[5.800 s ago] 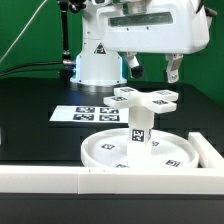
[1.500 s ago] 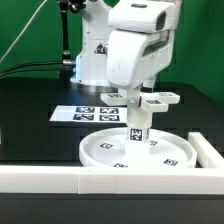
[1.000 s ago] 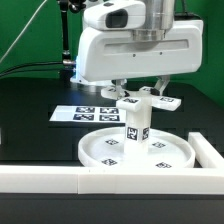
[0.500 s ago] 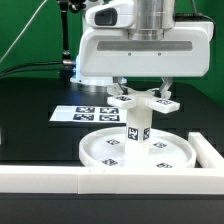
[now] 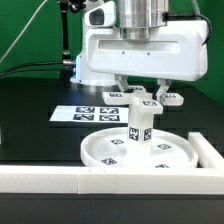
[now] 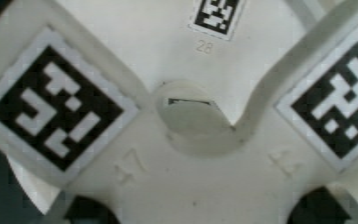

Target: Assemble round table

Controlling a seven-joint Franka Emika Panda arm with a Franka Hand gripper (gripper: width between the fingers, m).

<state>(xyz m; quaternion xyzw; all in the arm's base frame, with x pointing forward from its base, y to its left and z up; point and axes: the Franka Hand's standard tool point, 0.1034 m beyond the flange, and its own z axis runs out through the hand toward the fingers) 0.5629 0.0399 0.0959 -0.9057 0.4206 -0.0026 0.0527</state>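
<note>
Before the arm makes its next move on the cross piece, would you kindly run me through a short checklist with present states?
1. Gripper centred over the cross-shaped piece: ok.
2. Fingers flanking the cross piece's hub: ok.
3. Fingers actually pressing the piece: ok.
4. Post upright in the round disc: ok.
5. Cross piece seated flat on the post: cannot tell.
6. Hub centred in the wrist view: no.

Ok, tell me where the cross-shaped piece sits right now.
In the exterior view the cross-shaped piece sits atop the upright post standing in the round disc, between the fingers of the gripper, near the marker board.
</note>
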